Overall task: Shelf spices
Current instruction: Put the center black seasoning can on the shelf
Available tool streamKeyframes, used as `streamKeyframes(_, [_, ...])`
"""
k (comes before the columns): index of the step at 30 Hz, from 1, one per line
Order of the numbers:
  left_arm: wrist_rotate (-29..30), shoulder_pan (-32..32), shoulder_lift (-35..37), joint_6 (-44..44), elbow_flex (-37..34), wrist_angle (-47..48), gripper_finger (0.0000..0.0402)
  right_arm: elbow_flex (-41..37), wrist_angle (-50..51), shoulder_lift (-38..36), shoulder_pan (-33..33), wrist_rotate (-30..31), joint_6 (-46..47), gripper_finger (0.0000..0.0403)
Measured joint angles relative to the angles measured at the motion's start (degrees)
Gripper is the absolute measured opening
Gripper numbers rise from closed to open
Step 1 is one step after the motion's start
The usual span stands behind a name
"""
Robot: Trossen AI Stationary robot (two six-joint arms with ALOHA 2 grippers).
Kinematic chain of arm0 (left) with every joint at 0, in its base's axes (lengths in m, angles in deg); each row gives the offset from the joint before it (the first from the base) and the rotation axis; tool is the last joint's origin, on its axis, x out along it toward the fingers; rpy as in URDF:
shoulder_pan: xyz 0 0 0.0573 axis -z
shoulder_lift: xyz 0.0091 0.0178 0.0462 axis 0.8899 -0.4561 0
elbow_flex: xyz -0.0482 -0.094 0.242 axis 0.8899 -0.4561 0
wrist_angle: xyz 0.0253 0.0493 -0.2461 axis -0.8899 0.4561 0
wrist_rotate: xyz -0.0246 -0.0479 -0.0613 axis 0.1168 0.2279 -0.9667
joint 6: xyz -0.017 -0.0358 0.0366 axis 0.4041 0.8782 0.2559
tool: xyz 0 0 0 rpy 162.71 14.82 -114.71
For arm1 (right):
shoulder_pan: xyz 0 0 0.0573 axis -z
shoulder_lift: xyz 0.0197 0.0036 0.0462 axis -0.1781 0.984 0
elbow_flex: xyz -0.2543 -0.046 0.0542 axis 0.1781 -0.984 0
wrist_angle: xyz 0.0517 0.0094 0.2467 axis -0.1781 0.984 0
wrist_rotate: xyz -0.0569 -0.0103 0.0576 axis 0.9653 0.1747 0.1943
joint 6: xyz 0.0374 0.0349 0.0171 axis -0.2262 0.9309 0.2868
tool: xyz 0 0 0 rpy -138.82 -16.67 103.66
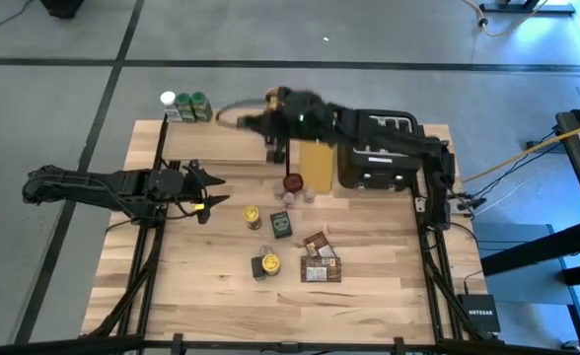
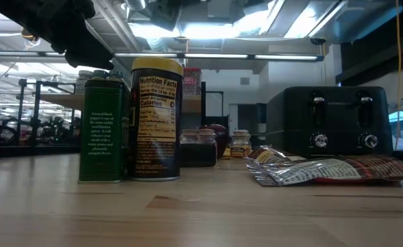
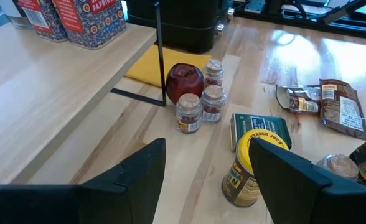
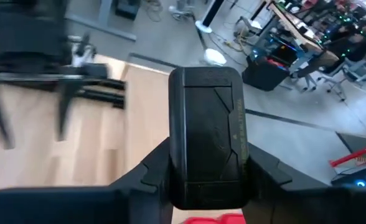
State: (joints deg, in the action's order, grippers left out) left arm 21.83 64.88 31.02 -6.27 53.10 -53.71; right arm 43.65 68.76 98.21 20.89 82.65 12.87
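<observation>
Though the right wrist view is smeared, the right gripper (image 4: 208, 177) can be seen pinching a dark rectangular box (image 4: 208, 118), one finger pressed against each side. Only a sliver of red shows at the bottom edge beneath the box, and its label cannot be read. In the high view this arm reaches from the right towards upper centre and covers the far right end of the shelf (image 1: 221, 146), so I cannot tell whether the box touches the plank.

The left gripper (image 3: 206, 146) hangs left of centre with its fingers spread and nothing between them. Its wrist view cuts off the red tins (image 3: 77, 18) on the shelf at the upper left. Three jars (image 1: 184, 102) stand at the shelf's upper-left corner in the high view.

Most spices are on the table in the middle: a yellow-lidded tin (image 1: 253, 215), a green tin (image 1: 281, 224), brown packets (image 1: 320, 258) and small jars (image 3: 201, 102) beside a dark red apple (image 3: 184, 79). A black toaster (image 1: 374, 150) sits right of centre, partly under the arm.

In the low view a green tin and a yellow-lidded tub (image 2: 156, 123) hide much of what lies behind them.
</observation>
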Motion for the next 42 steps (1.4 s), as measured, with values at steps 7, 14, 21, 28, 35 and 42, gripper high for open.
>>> streamKeyframes(7, [0.0, 0.0, 0.0, -0.1, 0.0, 0.1, 0.0225, 0.0, -3.1, 4.5, 4.2, -8.3, 1.0, 0.0132])
streamKeyframes(14, [0.0, 0.0, 0.0, 0.3, 0.0, 0.0, 0.0225, -0.1, -1.8, 8.3, 4.0, -10.2, -0.1, 0.0132])
streamKeyframes(21, [0.0, 0.0, 0.0, 1.7, 0.0, 0.0, 0.0225, -0.1, -0.6, 10.0, 4.0, -10.4, 0.0, 0.0134])
streamKeyframes(28, [0.0, 0.0, 0.0, 2.7, 0.0, -0.6, 0.0225, -0.3, 0.9, 12.4, 4.1, -10.5, 0.3, 0.0146])
streamKeyframes(35, [0.2, 0.0, 0.0, 3.0, 0.0, -0.5, 0.0225, -0.3, 0.9, 14.4, 4.1, -7.4, 0.0, 0.0151])
streamKeyframes(42, [0.2, 0.0, 0.0, 2.5, 0.0, -2.0, 0.0225, -0.1, 0.7, 14.9, 4.4, -4.7, -0.2, 0.0152])
